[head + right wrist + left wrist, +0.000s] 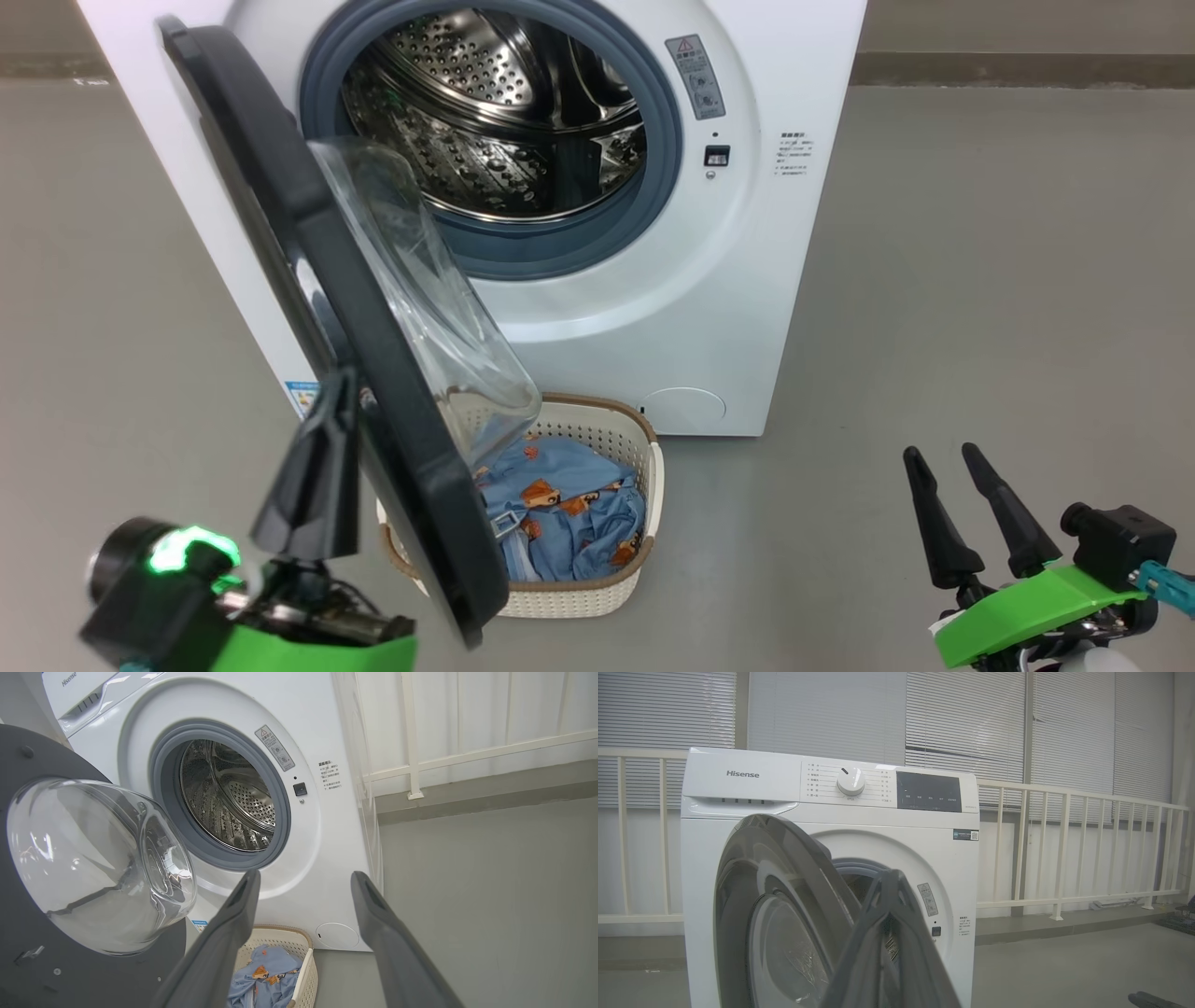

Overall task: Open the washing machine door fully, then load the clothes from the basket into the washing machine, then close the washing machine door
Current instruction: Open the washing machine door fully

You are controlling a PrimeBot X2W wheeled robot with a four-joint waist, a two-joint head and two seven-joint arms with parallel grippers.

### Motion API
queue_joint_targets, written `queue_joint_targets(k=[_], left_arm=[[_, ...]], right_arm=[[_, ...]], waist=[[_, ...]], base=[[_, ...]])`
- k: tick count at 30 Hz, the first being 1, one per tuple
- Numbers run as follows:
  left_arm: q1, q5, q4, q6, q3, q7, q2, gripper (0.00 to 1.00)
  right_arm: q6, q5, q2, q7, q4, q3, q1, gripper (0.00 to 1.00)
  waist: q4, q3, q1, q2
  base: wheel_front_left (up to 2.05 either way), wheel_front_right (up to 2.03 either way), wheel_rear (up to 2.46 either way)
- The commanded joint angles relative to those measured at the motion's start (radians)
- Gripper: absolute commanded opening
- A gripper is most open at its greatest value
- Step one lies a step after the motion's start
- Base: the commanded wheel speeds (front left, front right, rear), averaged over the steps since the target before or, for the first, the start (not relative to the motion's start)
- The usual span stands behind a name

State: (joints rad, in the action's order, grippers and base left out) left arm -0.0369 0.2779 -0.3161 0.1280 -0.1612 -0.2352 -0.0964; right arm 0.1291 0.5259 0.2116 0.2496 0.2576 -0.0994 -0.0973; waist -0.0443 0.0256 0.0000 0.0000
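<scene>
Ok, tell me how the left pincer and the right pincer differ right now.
The left pincer is shut, fingers pressed together; the right pincer is open, fingers apart. The left pincer sits by the black rim of the door; the right pincer hovers over the floor, well clear of it. Both have long dark fingers on green mounts and hold nothing.

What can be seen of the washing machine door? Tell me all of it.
The washing machine door is round, with a wide glossy black rim and a bulging clear glass bowl on its inner side. It stands swung out, hinged on the left in the head view, its lower edge before the basket. The shut left tool stands by its outer side; contact cannot be told.
</scene>
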Motion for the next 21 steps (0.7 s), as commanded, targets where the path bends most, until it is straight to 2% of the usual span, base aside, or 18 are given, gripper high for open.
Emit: queue_joint_targets(k=[1, 11, 21], left_arm=[[-0.059, 0.003, -0.040, 0.003, 0.011, 0.014, -0.007, 0.00], [-0.065, 0.054, 0.006, 0.003, -0.121, 0.059, 0.008, 0.00], [-0.033, 0.126, 0.162, 0.000, -0.190, 0.067, 0.028, 0.00]], right_arm=[[0.002, -0.006, 0.003, 0.012, -0.020, -0.028, -0.016, 1.00], [0.002, -0.001, -0.007, 0.012, -0.016, -0.053, -0.030, 1.00], [0.002, 0.000, -0.014, 0.012, -0.011, -0.063, -0.037, 1.00]], waist=[[0.004, -0.001, 0.0000, 0.0000], [0.036, -0.012, 0.0000, 0.0000], [0.060, -0.028, 0.0000, 0.0000]], base=[[0.00, 0.00, 0.00], [0.00, 0.00, 0.00], [0.00, 0.00, 0.00]])
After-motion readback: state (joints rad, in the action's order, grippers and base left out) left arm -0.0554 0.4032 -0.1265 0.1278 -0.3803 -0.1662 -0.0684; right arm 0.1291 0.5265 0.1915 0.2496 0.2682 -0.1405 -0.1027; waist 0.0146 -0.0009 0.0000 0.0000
